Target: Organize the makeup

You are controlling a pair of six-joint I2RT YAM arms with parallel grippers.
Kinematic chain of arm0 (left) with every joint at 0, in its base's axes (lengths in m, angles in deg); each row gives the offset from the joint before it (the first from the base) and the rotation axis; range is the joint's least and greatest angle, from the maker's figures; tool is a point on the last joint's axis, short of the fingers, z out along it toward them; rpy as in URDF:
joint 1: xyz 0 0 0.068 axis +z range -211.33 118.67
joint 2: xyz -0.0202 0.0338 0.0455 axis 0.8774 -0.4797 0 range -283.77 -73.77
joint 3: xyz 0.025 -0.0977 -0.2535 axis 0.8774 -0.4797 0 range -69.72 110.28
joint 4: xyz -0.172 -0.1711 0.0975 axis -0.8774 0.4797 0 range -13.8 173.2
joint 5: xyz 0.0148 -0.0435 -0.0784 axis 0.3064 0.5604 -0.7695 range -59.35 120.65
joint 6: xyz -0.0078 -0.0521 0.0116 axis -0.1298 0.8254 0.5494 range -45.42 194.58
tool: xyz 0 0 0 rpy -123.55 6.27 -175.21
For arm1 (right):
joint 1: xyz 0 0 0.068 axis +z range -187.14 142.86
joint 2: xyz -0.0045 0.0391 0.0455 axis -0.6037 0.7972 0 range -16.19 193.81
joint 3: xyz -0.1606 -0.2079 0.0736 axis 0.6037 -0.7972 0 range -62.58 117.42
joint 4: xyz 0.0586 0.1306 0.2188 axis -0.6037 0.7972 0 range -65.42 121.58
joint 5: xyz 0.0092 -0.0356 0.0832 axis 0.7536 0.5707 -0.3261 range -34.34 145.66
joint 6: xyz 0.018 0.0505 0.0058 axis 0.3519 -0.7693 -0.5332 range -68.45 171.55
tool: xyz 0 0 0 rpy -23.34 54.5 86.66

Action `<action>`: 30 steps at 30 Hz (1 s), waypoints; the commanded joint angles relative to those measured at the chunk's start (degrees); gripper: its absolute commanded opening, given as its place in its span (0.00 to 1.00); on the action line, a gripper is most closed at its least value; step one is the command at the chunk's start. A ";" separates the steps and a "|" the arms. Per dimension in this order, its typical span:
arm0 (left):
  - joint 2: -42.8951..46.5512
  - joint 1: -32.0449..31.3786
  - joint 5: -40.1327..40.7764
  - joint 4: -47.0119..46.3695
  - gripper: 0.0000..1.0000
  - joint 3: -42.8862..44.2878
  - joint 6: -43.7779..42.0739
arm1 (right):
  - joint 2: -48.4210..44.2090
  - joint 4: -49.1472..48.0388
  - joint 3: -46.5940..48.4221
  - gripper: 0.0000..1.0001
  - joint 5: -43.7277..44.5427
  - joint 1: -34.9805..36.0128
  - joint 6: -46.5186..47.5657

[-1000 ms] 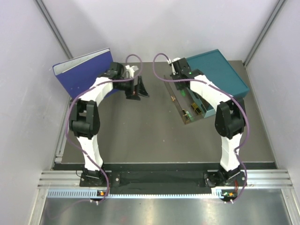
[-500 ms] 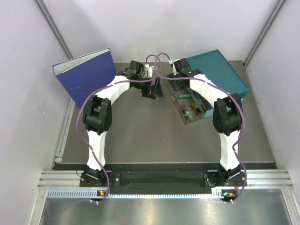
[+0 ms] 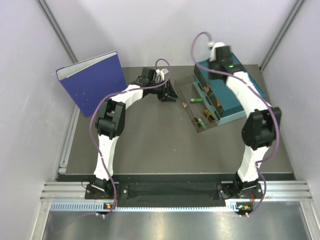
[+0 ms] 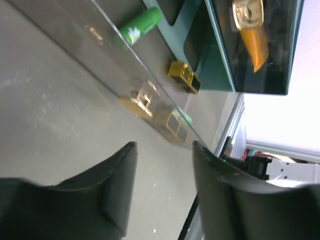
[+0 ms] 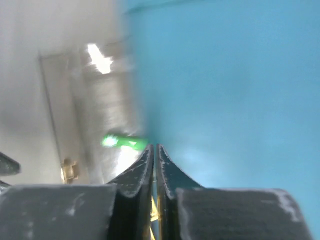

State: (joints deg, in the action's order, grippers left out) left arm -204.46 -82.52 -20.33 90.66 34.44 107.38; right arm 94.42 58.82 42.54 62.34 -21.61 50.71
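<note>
While the teal drawer box [image 3: 235,95] stands with its clear drawer [image 3: 186,106] out, the right gripper [image 5: 155,150] hovers above pinched together and the left gripper [image 4: 164,150], parted and empty, faces the drawer wall, likely closing to push the drawer shut.

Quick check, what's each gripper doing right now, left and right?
Left gripper: open, empty.
Right gripper: closed, with nothing visibly held.

The grey table [image 3: 150,142] carries a blue binder [image 3: 92,82] (upright), a teal box [image 3: 226,101], perhaps its clear drawer [image 3: 188,108].
</note>
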 commanded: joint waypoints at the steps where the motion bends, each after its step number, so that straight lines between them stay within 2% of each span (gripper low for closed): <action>1: -2.46 -0.26 -2.89 -13.57 0.39 0.43 10.26 | -6.72 -4.53 0.54 0.00 -4.29 -8.57 -1.53; 4: -3.25 -0.26 -2.55 -14.11 0.28 0.52 11.41 | -6.46 -4.36 -1.66 0.00 -2.29 -11.92 -2.67; 7: -3.51 -0.26 -2.63 -16.56 0.21 0.34 11.94 | -5.41 -3.04 -2.73 0.00 0.70 -13.15 -2.15; 11: -5.36 -0.34 -4.47 -19.45 0.00 0.43 15.53 | -4.08 -2.16 -4.57 0.00 0.62 -13.86 -1.27; 17: -5.45 -0.61 -2.38 -24.82 0.00 -3.61 20.03 | -2.68 -1.81 -6.59 0.00 -1.84 -13.77 -0.92; 21: -5.36 -0.61 1.84 -22.20 0.00 -3.97 18.10 | -2.41 -2.07 -7.12 0.00 -2.55 -13.77 -0.83; 30: -12.47 -2.10 0.97 -23.51 0.00 5.51 22.92 | -0.83 -1.63 -5.63 0.00 -4.22 -13.86 -1.09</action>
State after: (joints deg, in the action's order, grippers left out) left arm -214.08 -83.38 -19.19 70.20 34.94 127.90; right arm 91.77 56.24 36.00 60.02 -35.77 49.42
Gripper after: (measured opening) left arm 0.010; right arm 0.003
